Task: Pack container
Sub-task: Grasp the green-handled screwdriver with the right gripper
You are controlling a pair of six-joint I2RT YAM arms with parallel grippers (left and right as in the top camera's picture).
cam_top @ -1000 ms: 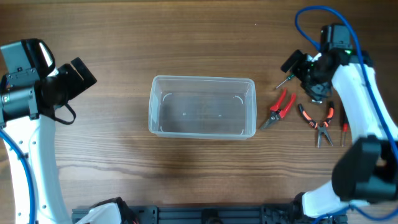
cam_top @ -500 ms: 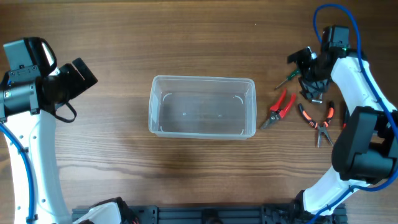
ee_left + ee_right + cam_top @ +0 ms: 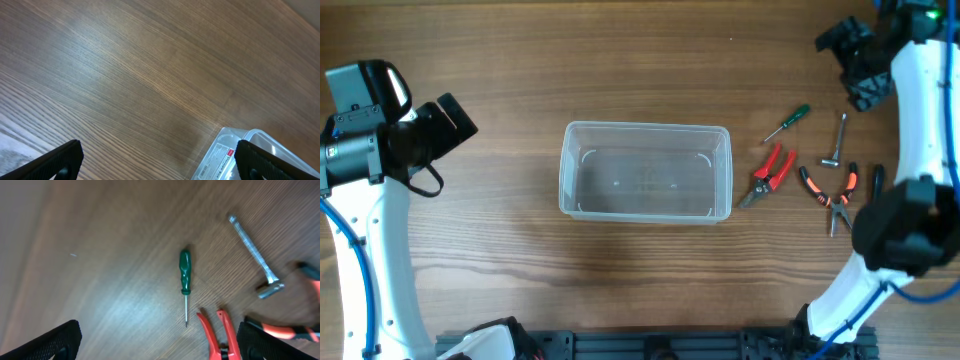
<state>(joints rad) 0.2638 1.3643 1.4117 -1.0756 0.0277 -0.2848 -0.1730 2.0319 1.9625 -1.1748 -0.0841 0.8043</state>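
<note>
Container point(image 3: 646, 127): one, on tabletop.
Screwdrivers point(image 3: 788, 122): two.
Pliers: two, red pliers point(image 3: 770, 172) and red-black pliers point(image 3: 830, 195).
Metal tool point(image 3: 838, 138): one.
Left claw point(image 3: 160, 162): spread wide, empty.
Right claw point(image 3: 160, 341): spread wide, empty.

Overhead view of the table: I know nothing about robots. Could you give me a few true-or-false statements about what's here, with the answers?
1. The container has nothing in it. True.
2. The green screwdriver lies inside the container. False: it lies on the table, on the right arm's side of the container.
3. The right gripper grips the red-handled pliers. False: it is open and empty, and the pliers lie on the table.
4. The left gripper is open, holding nothing. True.
</note>
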